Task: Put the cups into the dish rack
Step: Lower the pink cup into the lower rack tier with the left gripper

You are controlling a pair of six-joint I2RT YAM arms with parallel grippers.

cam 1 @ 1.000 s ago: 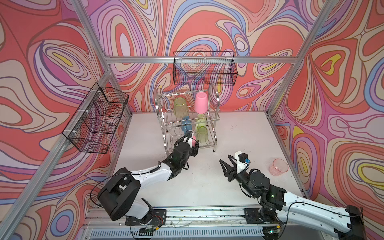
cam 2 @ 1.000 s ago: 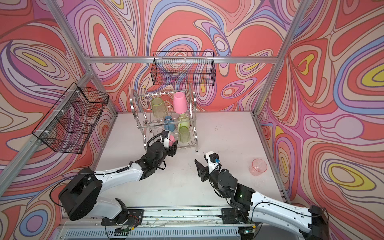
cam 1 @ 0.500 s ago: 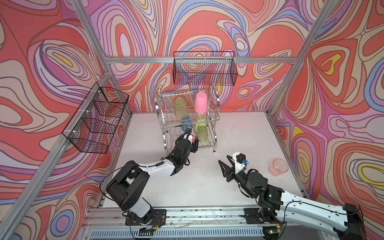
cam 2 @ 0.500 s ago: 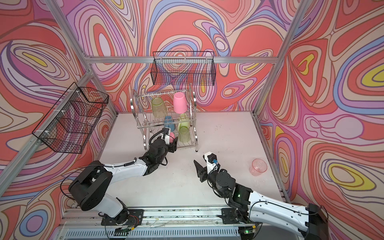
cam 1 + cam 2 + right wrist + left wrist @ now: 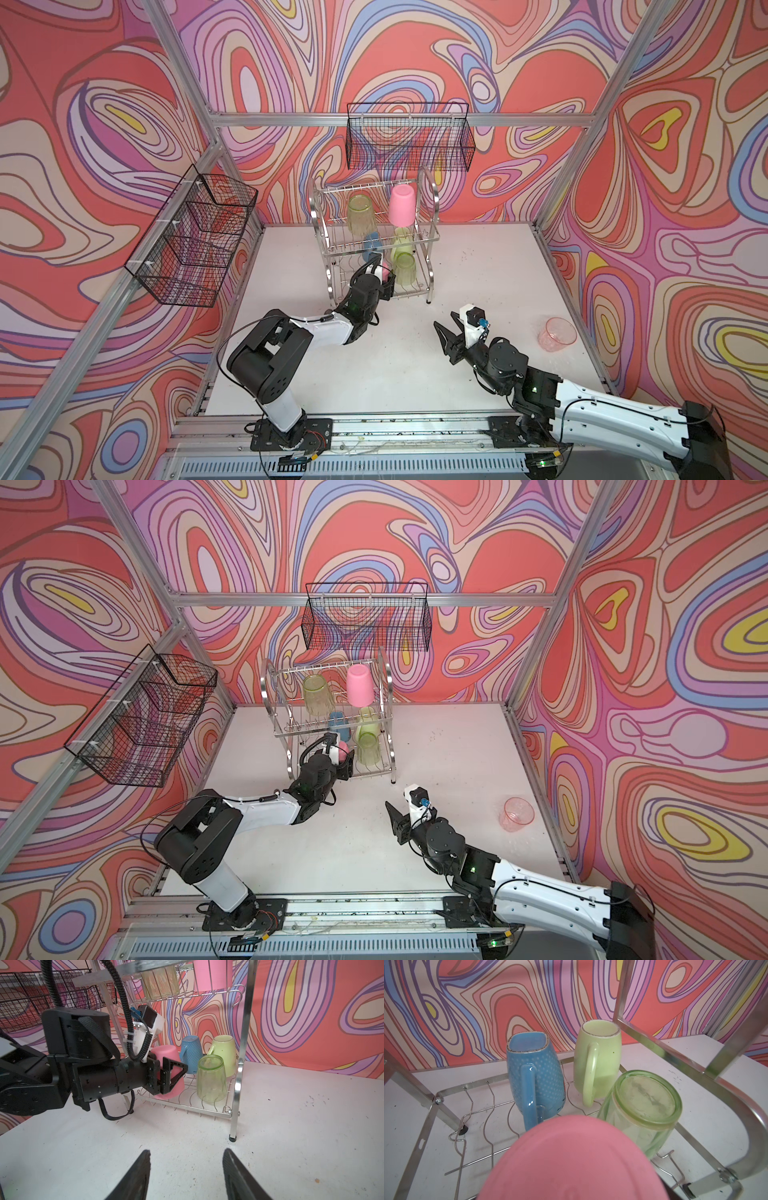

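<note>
I see the shiny silver two-tier wire dish rack [image 5: 392, 766] standing at the back of the white table [image 5: 449, 750]. On its upper tier a clear green cup [image 5: 318, 694] and an opaque pink tumbler [image 5: 359, 685] stand upside down, side by side. On the lower tier are a blue mug [image 5: 338, 723], a pale-green mug [image 5: 368, 727] and a second clear green cup [image 5: 369, 750]. My left gripper [image 5: 345, 759] holds another pink tumbler [image 5: 343, 748] at the front of this tier, just beside that second green cup. My right gripper [image 5: 395, 808] is over the bare table, well apart from the rack, with nothing in it. A clear pinkish cup [image 5: 517, 814] sits alone near the right wall.
</note>
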